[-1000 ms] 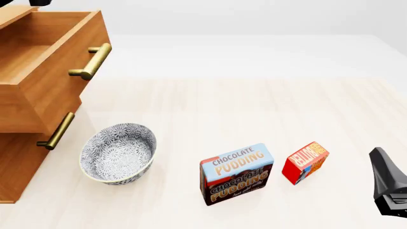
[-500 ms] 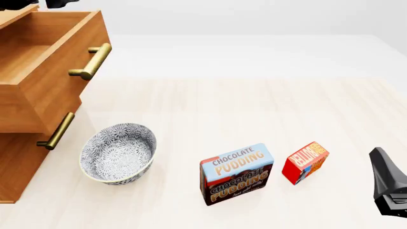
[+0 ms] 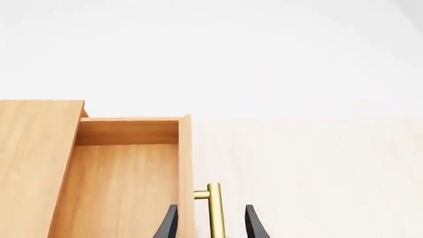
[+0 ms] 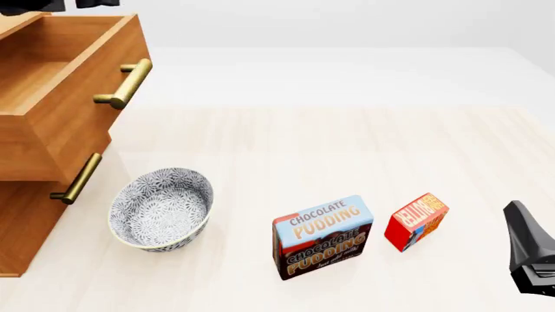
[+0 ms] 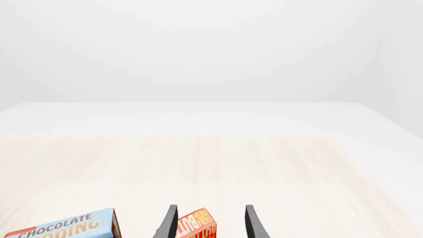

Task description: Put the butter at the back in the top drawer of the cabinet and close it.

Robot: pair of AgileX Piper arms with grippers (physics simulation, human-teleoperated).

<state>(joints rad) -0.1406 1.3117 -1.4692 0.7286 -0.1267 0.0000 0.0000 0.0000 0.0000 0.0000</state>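
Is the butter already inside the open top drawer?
No, the butter sits on the table beside the pudding box.

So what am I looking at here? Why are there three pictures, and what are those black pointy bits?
It's a pretend robot inside a computer, with two arms. One picture looks down at the table. The other two come from cameras on each arm. The black points are the fingers of the left gripper and right gripper, both open and holding nothing. On the table sit a bowl, a pudding box and a butter. The cabinet has its top drawer pulled open.
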